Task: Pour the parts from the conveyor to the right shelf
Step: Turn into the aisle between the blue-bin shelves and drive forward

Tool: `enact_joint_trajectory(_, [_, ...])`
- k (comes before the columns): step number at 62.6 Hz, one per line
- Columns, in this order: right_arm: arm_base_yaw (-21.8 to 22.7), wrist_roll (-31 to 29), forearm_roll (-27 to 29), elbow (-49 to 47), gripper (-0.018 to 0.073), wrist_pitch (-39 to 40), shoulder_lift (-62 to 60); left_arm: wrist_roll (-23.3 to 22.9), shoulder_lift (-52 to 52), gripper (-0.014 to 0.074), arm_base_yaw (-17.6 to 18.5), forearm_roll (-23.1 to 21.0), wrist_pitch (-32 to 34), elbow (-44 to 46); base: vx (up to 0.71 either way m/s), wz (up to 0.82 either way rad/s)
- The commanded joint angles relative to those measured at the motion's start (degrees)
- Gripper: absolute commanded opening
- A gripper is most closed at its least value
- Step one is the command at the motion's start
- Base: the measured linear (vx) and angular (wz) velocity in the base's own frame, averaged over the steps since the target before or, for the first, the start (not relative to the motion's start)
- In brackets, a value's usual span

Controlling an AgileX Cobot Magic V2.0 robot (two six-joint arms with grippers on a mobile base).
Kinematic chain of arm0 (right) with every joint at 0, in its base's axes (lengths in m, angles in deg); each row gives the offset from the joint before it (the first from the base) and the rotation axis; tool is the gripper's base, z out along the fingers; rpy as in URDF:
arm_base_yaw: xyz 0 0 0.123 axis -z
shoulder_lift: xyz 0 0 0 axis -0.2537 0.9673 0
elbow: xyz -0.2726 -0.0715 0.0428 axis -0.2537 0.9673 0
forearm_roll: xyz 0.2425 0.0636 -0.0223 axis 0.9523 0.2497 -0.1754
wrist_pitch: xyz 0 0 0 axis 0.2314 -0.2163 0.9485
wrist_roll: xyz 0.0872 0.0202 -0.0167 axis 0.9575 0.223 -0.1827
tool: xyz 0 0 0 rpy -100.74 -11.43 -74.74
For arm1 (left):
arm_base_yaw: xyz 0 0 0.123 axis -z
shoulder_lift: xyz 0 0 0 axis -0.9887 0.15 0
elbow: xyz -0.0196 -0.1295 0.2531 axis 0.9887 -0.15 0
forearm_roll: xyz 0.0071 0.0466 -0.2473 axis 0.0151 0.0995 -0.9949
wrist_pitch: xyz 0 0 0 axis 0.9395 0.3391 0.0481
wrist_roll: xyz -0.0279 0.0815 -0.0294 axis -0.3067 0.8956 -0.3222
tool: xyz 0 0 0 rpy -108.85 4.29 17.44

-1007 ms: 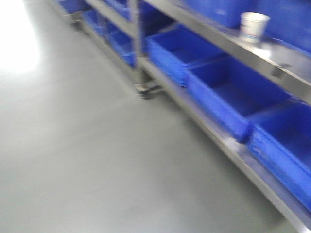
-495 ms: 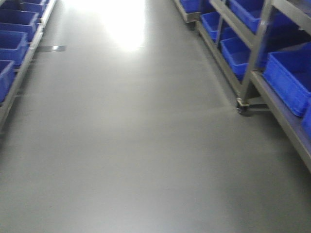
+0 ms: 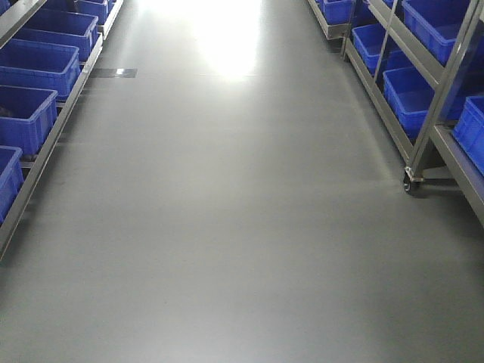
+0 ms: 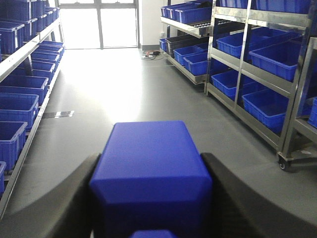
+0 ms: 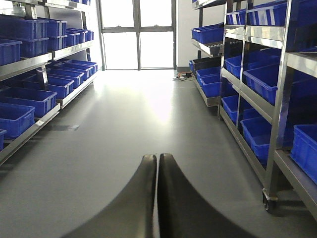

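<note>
My left gripper (image 4: 151,157) is shut on a blue plastic box (image 4: 150,193), which fills the space between both black fingers (image 4: 79,198); its inside is hidden. My right gripper (image 5: 157,158) is shut and empty, its fingertips together above the grey floor. The right shelf (image 3: 442,83) is a steel rack of blue bins along the right of the aisle, and it also shows in the left wrist view (image 4: 247,74) and the right wrist view (image 5: 280,74). Neither gripper shows in the front view. I cannot make out a conveyor.
A low rack of blue bins (image 3: 41,72) runs along the left of the aisle. The grey floor (image 3: 227,227) stretches ahead to bright glass doors (image 5: 138,34). A castor of the right rack (image 3: 409,181) stands on the floor.
The front view has swung left, from facing the right shelf with a white cup on it to looking straight down the aisle. The cup has left the view.
</note>
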Motion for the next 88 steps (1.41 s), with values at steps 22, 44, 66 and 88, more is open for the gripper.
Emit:
enact_joint_trajectory(22, [0.16, -0.40, -0.35, 0.86, -0.0009, 4.30, 0.88, -0.19, -0.10, -0.0006, 0.46, -0.02, 4.81, 1.53, 0.35, -0.02])
enact_joint_trajectory(44, [0.16, -0.40, -0.35, 0.86, -0.0009, 4.30, 0.88, -0.19, -0.10, -0.0006, 0.46, -0.02, 4.81, 1.53, 0.50, -0.05])
enact_joint_trajectory(66, [0.16, -0.40, -0.35, 0.86, -0.0009, 4.30, 0.88, -0.19, -0.10, -0.0006, 0.46, -0.02, 4.81, 1.53, 0.59, 0.05])
enact_joint_trajectory(88, [0.16, -0.40, -0.35, 0.86, -0.0009, 4.30, 0.88, -0.19, -0.10, -0.0006, 0.46, -0.02, 4.81, 1.53, 0.65, 0.11])
